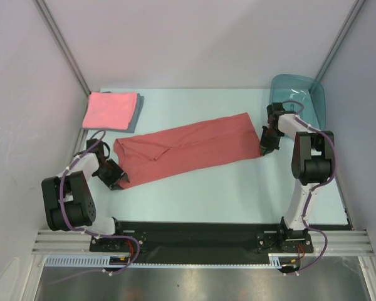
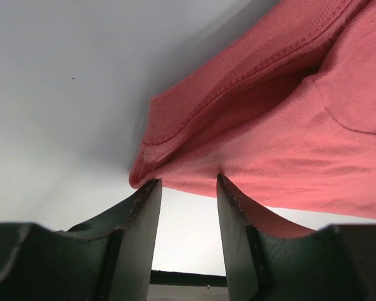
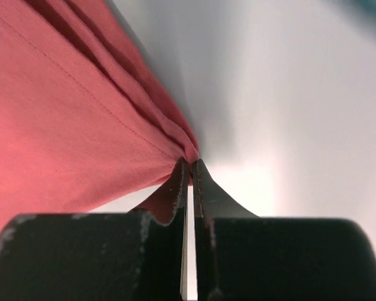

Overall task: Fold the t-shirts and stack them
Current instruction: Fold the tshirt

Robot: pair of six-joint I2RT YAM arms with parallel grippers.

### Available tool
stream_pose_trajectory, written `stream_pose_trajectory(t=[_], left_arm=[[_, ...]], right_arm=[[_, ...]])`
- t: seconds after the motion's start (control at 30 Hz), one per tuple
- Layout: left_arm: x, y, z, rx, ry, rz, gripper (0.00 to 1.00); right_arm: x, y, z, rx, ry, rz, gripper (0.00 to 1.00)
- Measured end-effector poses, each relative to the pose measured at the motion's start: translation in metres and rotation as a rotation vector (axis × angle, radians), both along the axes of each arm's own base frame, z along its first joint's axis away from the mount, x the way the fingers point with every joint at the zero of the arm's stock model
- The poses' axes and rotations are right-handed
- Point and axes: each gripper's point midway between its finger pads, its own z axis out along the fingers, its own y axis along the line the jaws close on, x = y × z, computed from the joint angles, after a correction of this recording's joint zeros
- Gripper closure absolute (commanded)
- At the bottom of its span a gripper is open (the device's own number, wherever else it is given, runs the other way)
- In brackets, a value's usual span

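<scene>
Brick-red t-shirt (image 1: 188, 147) lies mid-table (image 1: 238, 194) as a long folded strip, long axis diagonal, running near-left to far-right. R gripper (image 1: 265, 149) is at the far-right end, clenched on a bunched corner of the cloth. Its wrist view shows the pads together w/ fabric pinched at the tips. L gripper (image 1: 117, 182) is at the near-left end, jaws apart, nothing clamped. In its wrist view the hem sits right at the fingertips (image 2: 147, 191), across the gap, not down between them. So each arm has its own end, and the cloth runs away from L toward far-right.

Judgement: L probably needs a bit more reach fwd to get the hem inside the jaws before closing, then a fold across the short axis.

Pink t-shirt (image 1: 109, 110) sits on grey-blue t-shirt (image 1: 138, 106) at far-left, well apart. Teal tub (image 1: 297, 91) is far-right, beyond R arm.
</scene>
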Motion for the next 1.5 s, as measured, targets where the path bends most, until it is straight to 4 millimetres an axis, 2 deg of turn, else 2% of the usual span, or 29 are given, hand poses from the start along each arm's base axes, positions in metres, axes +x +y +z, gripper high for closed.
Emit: stream_pose_trajectory(t=[0.13, 0.4, 0.43, 0.47, 0.57, 0.67, 0.7, 0.8, 0.93, 1.07, 1.17, 1.23, 1.5], left_arm=[[0.0, 0.004, 0.0, 0.019, 0.004, 0.003, 0.53], [0.0, 0.016, 0.003, 0.076, -0.002, 0.002, 0.52], [0.0, 0.018, 0.005, 0.088, -0.009, 0.0, 0.52], [0.0, 0.02, 0.008, 0.103, -0.02, 0.002, 0.51], [0.003, 0.026, 0.028, 0.144, -0.088, 0.005, 0.49], [0.014, 0.027, 0.06, 0.174, -0.198, 0.003, 0.49], [0.022, 0.025, 0.071, 0.177, -0.237, -0.006, 0.45], [0.049, 0.006, 0.095, 0.118, -0.351, -0.045, 0.39], [0.066, -0.033, 0.09, -0.019, -0.381, -0.085, 0.4], [0.077, -0.08, 0.065, -0.138, -0.321, -0.151, 0.46], [0.081, -0.105, 0.05, -0.204, -0.281, -0.161, 0.53], [0.083, -0.112, 0.044, -0.223, -0.254, -0.151, 0.57], [0.093, -0.126, 0.031, -0.251, -0.211, -0.107, 0.56]], right_arm=[[-0.017, 0.002, -0.001, 0.004, 0.006, -0.011, 1.0], [-0.077, 0.014, 0.004, 0.031, 0.078, -0.007, 0.98], [-0.083, 0.016, 0.008, 0.034, 0.081, -0.005, 0.94], [-0.088, 0.019, 0.013, 0.037, 0.08, 0.002, 0.81], [-0.092, 0.027, 0.034, 0.039, 0.047, 0.029, 0.64], [-0.084, 0.034, 0.058, 0.039, 0.001, 0.065, 0.59], [-0.075, 0.037, 0.068, 0.041, -0.029, 0.079, 0.59], [-0.047, 0.047, 0.098, 0.048, -0.13, 0.117, 0.58], [-0.027, 0.059, 0.123, 0.06, -0.211, 0.154, 0.58], [-0.031, 0.07, 0.123, 0.069, -0.201, 0.189, 0.58], [-0.036, 0.074, 0.121, 0.074, -0.187, 0.204, 0.58], [-0.038, 0.074, 0.119, 0.072, -0.179, 0.204, 0.58], [-0.053, 0.066, 0.113, 0.065, -0.154, 0.201, 0.58]])
